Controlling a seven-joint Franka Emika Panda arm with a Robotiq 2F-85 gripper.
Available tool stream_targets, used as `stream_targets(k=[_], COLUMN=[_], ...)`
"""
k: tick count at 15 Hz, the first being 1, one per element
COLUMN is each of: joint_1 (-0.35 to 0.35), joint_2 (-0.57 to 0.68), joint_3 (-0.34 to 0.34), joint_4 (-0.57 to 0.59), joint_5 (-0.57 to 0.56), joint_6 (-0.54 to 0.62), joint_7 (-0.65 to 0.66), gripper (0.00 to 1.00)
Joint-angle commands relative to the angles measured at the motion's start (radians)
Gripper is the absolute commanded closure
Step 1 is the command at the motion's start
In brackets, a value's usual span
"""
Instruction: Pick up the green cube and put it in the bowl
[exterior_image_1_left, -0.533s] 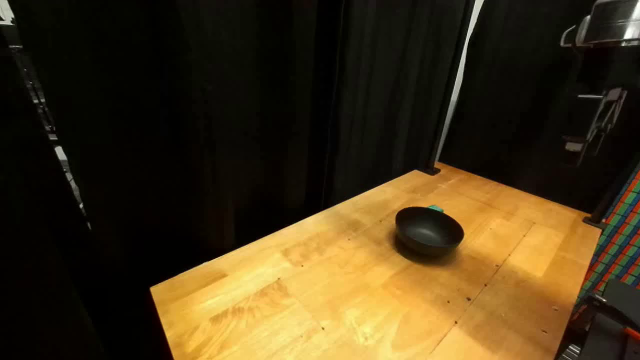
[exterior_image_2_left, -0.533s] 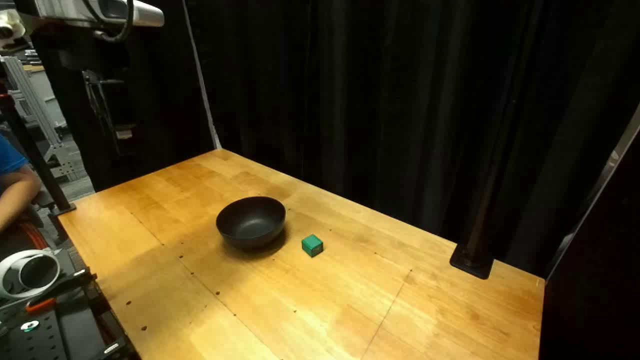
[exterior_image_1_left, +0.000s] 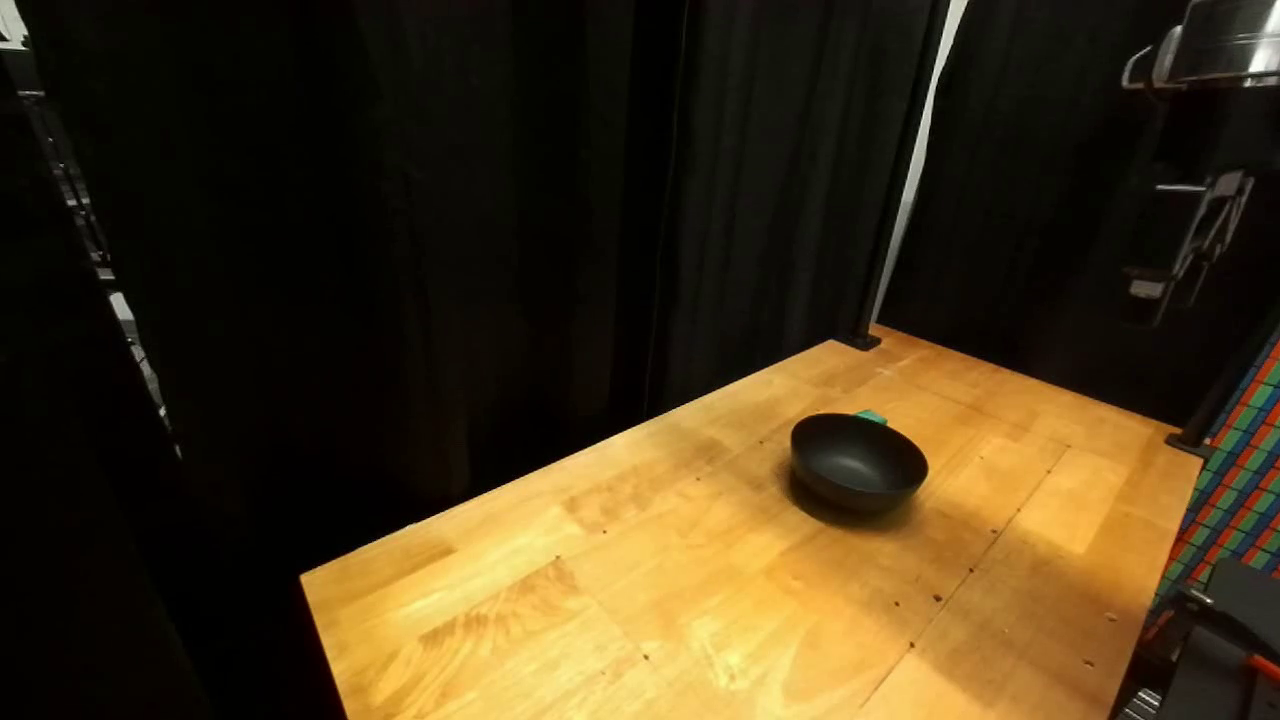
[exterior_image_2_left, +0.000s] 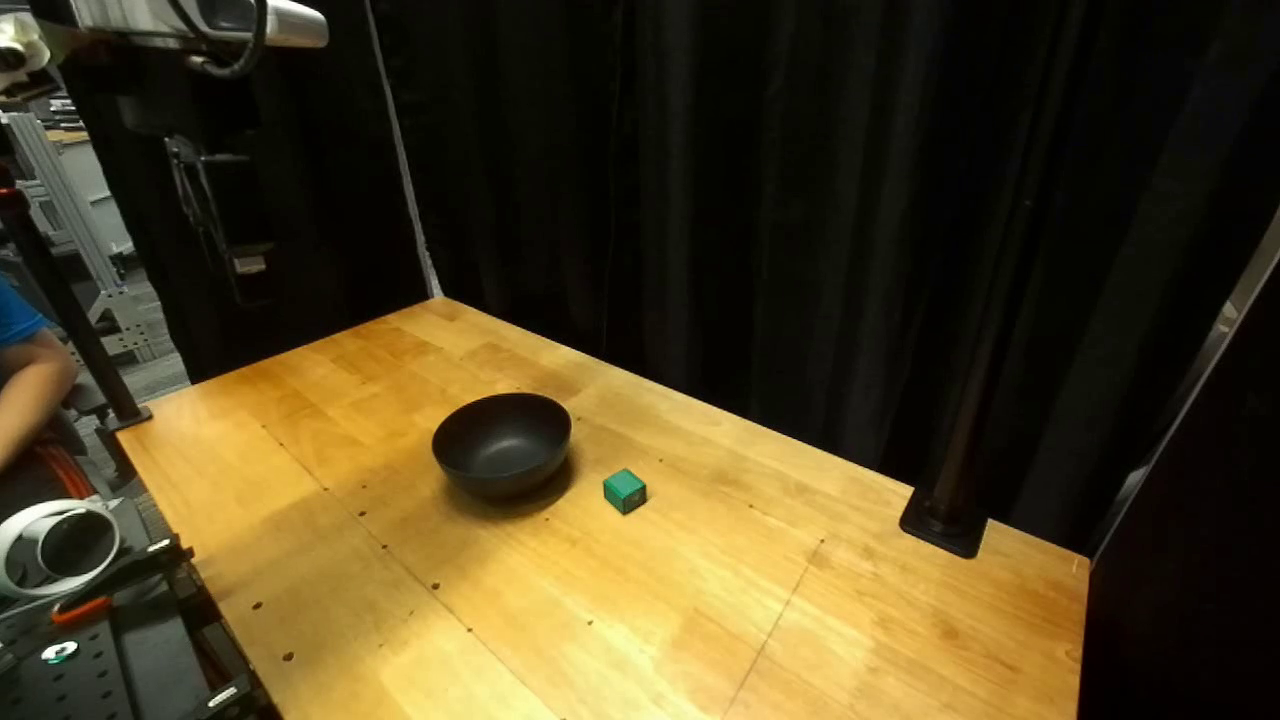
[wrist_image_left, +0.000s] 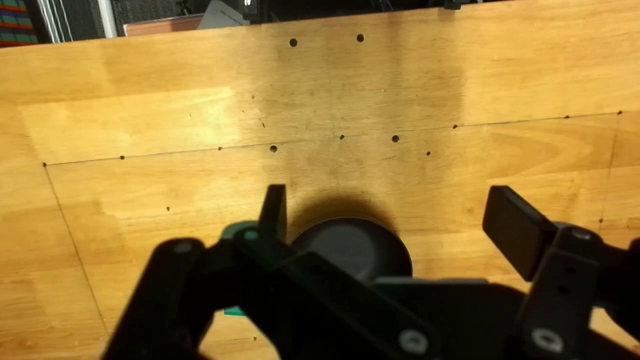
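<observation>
- Toward the middle of the tabletop: the green cube, flat on one face, near the bowl but apart from it, with bare wood between.
- Upright on the same wood: that bowl, round and black, mouth upward.
- Across the tabletop in the wrist view: thin dark lines and a scatter of small round holes.
- In an exterior view, only a bit of the green cube past the rim of the bowl, hidden for the most part.
- Low in the wrist view, to the left of the bowl: a sliver of the green cube, otherwise behind the gripper.
- Spread wide: the two fingers of that gripper, with a broad gap between and, in line with the gap, part of the bowl farther down.
- High above the tabletop in both exterior views: the gripper again, well apart from cube and bowl, dark against the black curtain, too dim there for a clear outline of its fingers.
- At the top left in an exterior view, cut off by the edge: part of the robot arm, silver and black.
- Near a corner of the tabletop: a dark post on a flat black foot.
- Off to one side: a person's bare arm, bent, below a blue sleeve.
</observation>
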Motion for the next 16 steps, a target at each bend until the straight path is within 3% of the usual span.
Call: stream_targets(k=[1,11,16], joint_1=[-0.015,-0.125,-0.104], joint_2=[0.012,0.565,0.851], joint_3=[0.014,0.014,-0.063], joint_4=[0.006,0.252,0.410], joint_5=[-0.002,-0.028,-0.041], joint_6=[0.009,0.509,0.581], joint_7=[0.012,0.493,0.591], gripper=[0.00,0.00,0.00])
